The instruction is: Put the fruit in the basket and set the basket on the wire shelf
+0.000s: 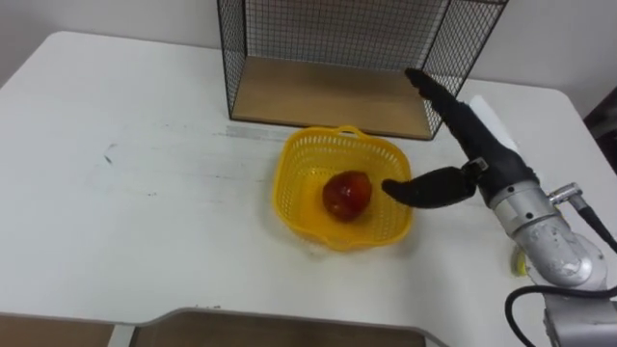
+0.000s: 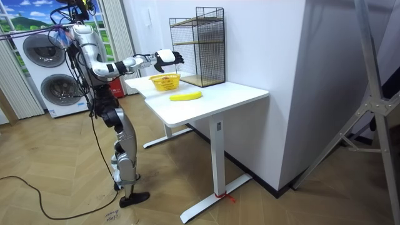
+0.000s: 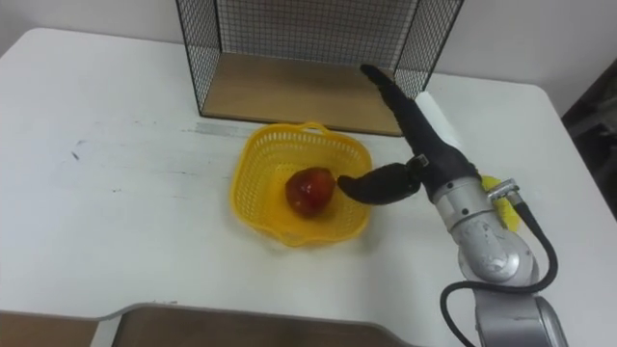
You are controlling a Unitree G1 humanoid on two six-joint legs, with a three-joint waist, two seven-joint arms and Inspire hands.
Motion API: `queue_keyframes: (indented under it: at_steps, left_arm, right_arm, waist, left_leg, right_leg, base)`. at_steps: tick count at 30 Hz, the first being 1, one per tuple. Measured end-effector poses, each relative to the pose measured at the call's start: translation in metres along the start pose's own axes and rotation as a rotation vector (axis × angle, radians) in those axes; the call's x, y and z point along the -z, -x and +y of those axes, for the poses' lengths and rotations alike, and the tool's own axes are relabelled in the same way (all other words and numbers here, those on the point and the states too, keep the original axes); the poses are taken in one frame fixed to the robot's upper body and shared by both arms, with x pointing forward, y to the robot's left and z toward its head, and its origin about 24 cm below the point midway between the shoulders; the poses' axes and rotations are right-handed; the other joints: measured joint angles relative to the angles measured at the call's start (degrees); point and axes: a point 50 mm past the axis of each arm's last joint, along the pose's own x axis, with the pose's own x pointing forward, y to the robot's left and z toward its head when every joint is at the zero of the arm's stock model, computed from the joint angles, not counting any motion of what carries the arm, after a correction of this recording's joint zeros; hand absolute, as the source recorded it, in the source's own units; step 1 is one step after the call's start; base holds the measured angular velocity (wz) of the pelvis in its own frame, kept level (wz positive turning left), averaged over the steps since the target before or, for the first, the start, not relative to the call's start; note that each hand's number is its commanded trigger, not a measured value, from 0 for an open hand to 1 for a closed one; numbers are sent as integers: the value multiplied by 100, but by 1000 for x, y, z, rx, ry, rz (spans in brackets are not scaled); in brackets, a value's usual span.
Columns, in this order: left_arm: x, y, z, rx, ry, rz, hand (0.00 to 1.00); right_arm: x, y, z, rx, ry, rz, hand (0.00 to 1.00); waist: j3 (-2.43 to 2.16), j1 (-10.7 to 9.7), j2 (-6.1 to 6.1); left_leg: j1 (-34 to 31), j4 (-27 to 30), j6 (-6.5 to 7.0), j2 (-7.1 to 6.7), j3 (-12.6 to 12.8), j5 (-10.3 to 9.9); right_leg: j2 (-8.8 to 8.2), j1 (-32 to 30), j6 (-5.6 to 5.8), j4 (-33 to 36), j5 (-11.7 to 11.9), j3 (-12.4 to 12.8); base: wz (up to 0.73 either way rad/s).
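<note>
The yellow basket, a red fruit inside, sits on the white surface before the wire shelf. It looks like light, flexible plastic, best pinched at the rim. The right hand hangs there, fingers straight, thumb over the rim.

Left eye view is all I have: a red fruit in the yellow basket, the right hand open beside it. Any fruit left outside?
Observer: Yes, the room view shows a banana lying on the table beside the basket, on the side of the right hand.
Operator: Has the wire shelf a level above the wooden floor I see?
Observer: Yes, in the room view the wire shelf has a second level higher up.
</note>
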Motion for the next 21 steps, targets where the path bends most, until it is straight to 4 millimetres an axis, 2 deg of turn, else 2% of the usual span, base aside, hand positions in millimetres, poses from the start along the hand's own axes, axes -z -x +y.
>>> queue_keyframes:
  at_steps: [6,9,13,16,21]
  left_arm:
    - [9,2,-4,8,10,22,0]
    - [11,2,-5,2,24,26,0]
    - [13,3,-5,-30,32,32,0]
    - [15,3,-5,-37,35,41,0]
    - [18,4,-3,-47,56,56,0]
  right_arm:
    - [5,4,-19,169,-19,18,0]
    - [8,7,-29,257,-24,25,0]
    - [24,16,-45,408,-84,81,0]
    - [38,20,-51,480,-100,141,0]
    - [47,26,-59,571,-95,184,0]
  waist:
    - [18,-191,36]
    - [7,-250,48]
    - [-11,-266,30]
    - [-39,-273,-14]
    - [-52,-318,-60]
  left_leg:
    - [-15,8,0,1,-15,-2]
    - [-8,-8,-1,5,23,-2]
    - [15,-16,-1,5,43,0]
    - [69,-27,-3,5,50,3]
    - [100,-92,-2,4,49,3]
  right_leg:
    - [3,-1,1,2,7,-1]
    - [9,-27,1,21,7,31]
    - [7,-32,1,21,7,38]
    - [10,-8,1,20,7,65]
    - [9,18,1,15,7,66]
  base:
    - [1]
    - [-4]
    - [-2]
    - [-6]
    - [0]
